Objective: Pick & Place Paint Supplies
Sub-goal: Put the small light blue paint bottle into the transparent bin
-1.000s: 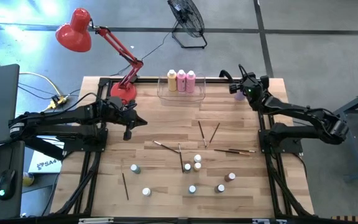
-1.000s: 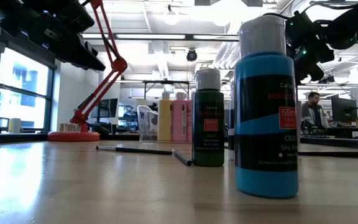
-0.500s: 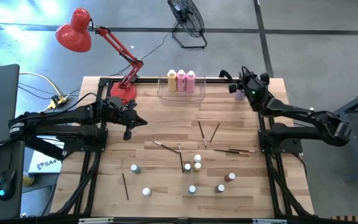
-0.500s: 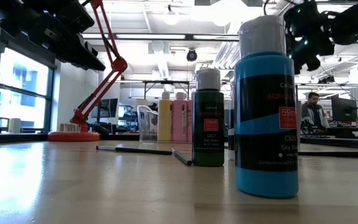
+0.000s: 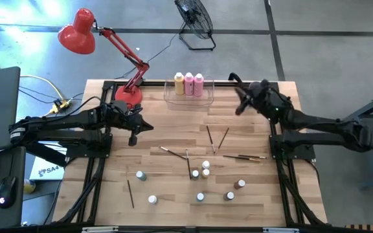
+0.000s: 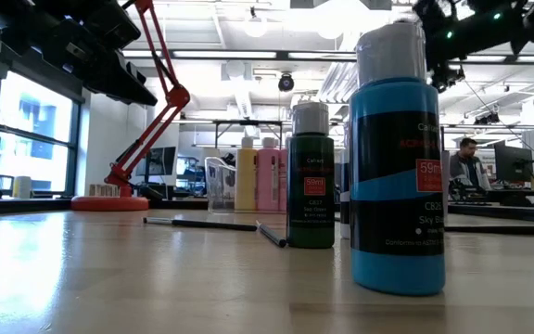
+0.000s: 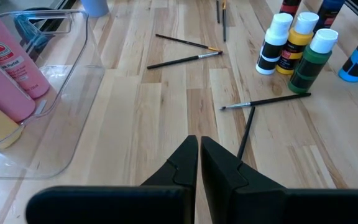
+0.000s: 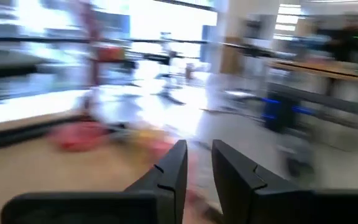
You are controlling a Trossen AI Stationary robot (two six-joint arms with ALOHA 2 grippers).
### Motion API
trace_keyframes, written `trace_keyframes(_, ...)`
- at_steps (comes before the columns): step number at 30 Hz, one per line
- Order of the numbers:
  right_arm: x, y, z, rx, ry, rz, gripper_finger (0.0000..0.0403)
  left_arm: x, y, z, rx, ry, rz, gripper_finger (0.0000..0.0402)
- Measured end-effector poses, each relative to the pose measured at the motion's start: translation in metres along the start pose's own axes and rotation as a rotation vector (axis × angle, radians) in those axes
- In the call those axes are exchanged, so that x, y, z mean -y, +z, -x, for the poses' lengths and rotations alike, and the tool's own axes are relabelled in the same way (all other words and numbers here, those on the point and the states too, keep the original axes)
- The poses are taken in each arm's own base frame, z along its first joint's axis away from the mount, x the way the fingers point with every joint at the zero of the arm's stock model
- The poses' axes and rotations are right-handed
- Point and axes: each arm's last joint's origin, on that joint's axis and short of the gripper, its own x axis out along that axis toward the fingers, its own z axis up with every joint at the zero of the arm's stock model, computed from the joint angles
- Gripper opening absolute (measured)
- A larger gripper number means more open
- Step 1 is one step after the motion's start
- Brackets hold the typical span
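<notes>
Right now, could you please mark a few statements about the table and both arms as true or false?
1. Three tall paint bottles stand in the clear bin. True.
2. The left end effector holds a paintbrush. False: it is shut on nothing, above bare wood.
3. The red lamp is at the table's far left corner. True.
4. All the paintbrushes are in the bin. False: they lie scattered on the tabletop.
5. The right end effector is down among the small bottles. False: it is near the table's far edge, beside the bin.
</notes>
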Motion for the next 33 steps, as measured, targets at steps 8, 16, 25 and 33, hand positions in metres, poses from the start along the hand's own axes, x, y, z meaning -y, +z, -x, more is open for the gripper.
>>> trace_keyframes(8,-0.029,-0.005,0.011,-0.064,0.540,-0.090,0.0044,0.000,0.000,0.000,0.000,0.000,0.007,0.0017)
trace_keyframes(16,-0.038,-0.019,0.017,-0.236,0.617,-0.101,0.0027,0.000,0.000,0.000,0.000,0.000,0.007,0.0017)
trace_keyframes(25,-0.037,-0.021,0.017,-0.291,0.554,-0.216,0.0021,0.000,0.000,0.000,0.000,0.000,0.032,0.0017)
trace_keyframes(33,-0.035,-0.040,0.019,-0.480,0.432,-0.231,0.0012,0.000,0.000,0.000,0.001,0.000,0.081,0.0017)
